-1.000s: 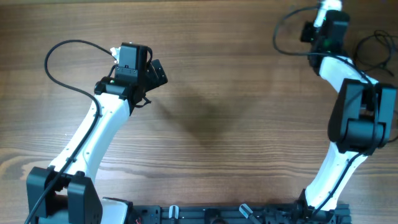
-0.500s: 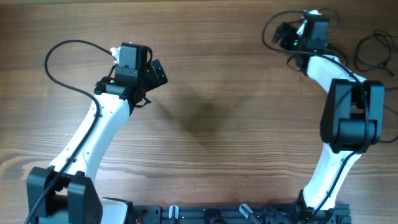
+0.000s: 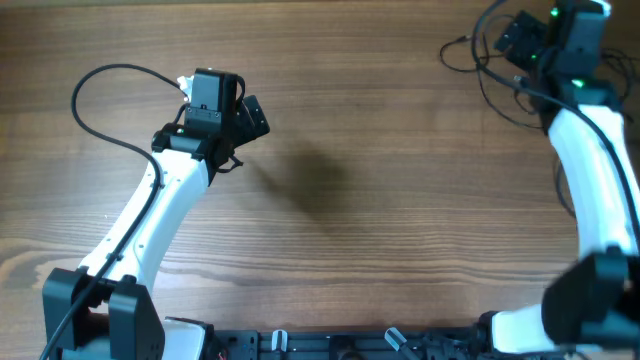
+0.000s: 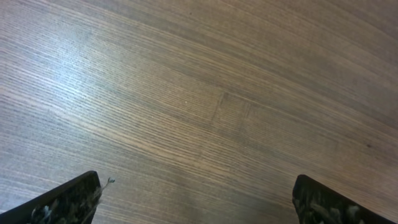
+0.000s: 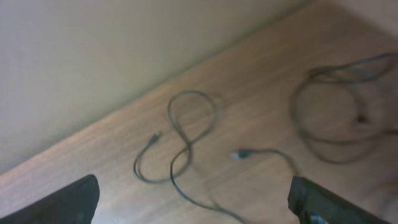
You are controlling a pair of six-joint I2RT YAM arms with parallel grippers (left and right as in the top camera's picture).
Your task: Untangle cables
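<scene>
Cables (image 5: 186, 140) lie in loose, mostly separate loops at the table's (image 3: 400, 200) one o'clock; little seems left. Right gripper (image 5: 196, 208) hovers above them, jaws apart, empty. Left gripper (image 4: 196, 208), at ten o'clock, is likewise.

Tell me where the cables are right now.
The cables lie at the far right corner of the table in the overhead view, in loose separate loops just beside the open right tool, near the table's far edge.
</scene>
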